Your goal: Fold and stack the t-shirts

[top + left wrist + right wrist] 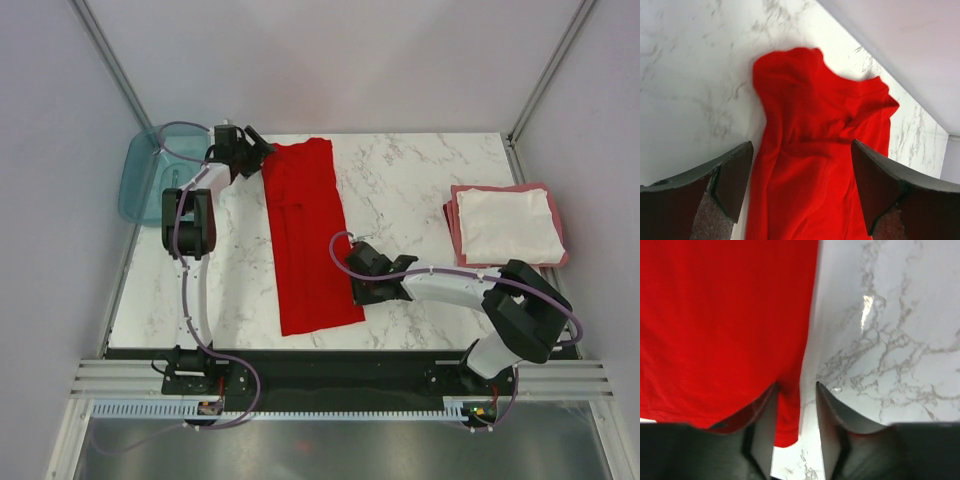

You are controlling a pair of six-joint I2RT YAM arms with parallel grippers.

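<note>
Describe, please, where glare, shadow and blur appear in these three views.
Top external view: soft, even light, with hardly any shadow around the red t-shirt. Left wrist view: the shirt's folds show dark creases, and the left gripper's fingers are close and slightly blurred. Right wrist view: a small bright glare spot on the marble table, and the right gripper's fingers look soft.
</note>
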